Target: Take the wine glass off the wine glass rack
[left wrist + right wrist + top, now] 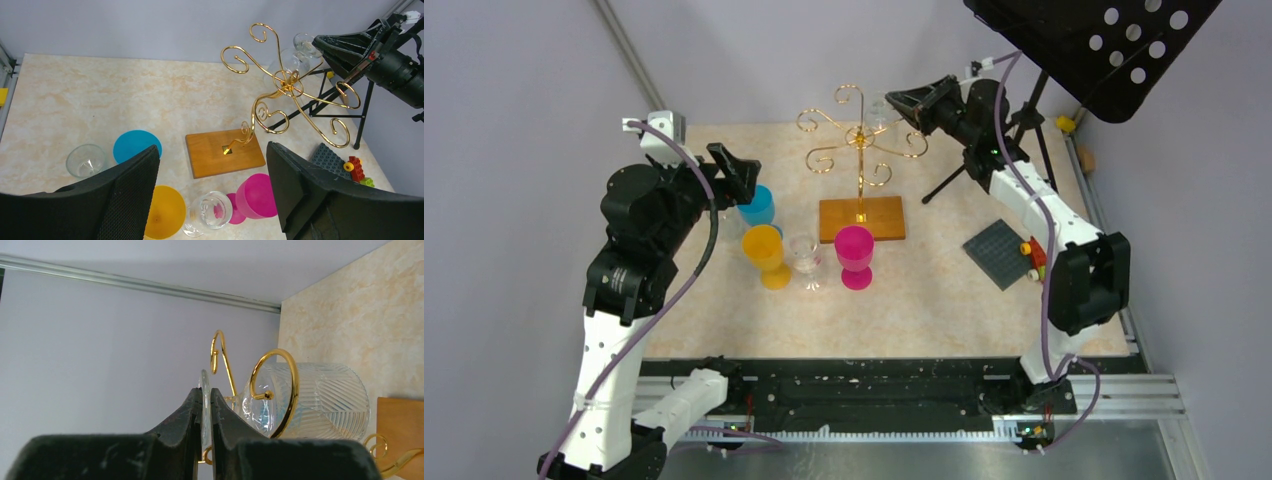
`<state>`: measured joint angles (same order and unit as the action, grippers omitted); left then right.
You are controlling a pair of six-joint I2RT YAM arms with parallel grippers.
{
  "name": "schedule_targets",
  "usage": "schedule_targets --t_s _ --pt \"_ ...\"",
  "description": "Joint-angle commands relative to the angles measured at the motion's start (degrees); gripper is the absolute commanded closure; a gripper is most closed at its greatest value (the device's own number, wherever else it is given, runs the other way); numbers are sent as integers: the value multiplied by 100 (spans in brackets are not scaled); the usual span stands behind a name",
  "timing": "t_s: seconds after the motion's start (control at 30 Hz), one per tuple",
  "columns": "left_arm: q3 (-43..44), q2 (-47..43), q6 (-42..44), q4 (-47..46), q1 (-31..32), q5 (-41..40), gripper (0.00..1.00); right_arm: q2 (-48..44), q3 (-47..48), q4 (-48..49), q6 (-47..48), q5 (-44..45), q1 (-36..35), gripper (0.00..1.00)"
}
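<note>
The gold wire wine glass rack [861,150] stands on its wooden base [884,228] at the table's back middle. A clear ribbed wine glass [879,108] hangs upside down from a back right scroll arm. My right gripper [902,100] is shut on the glass's flat foot. In the right wrist view the foot [204,382] sits edge-on between the closed fingers of the gripper [203,395], and the bowl [325,400] lies behind a gold curl. My left gripper [739,172] is open and empty, above the cups on the left. From it the rack [287,85] and glass [290,60] show.
A blue cup [758,205], a yellow goblet [766,252], a clear glass [804,256] and a pink goblet [855,252] stand in front of the rack. A grey studded plate [999,253] with bricks [1034,258] lies right. A black music stand [1084,40] overhangs the back right.
</note>
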<state>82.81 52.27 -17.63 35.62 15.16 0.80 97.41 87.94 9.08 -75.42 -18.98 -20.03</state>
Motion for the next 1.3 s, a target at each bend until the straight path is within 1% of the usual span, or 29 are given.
schedule_targets --t_s 0.0,0.13,0.33,0.67,0.8,1.07,1.27 --pt "42 -56 83 -248 5 -12 18 115 605 1005 -241 -201 -130 100" --pt "62 -55 93 -244 5 -18 18 303 818 1036 -237 -144 -167 100" --pt "79 -50 60 -246 5 49 18 461 1182 877 128 152 -168 100" --pt "92 -65 -17 -266 5 191 18 511 1201 1276 559 746 -174 100" --pt "54 -94 -75 -314 4 272 18 606 1425 1333 753 785 -168 100" --pt "40 -76 -226 -432 5 639 18 572 1539 1491 1005 938 -168 100" --pt "26 -51 -326 -541 5 915 18 444 1613 1644 1178 845 -170 100"
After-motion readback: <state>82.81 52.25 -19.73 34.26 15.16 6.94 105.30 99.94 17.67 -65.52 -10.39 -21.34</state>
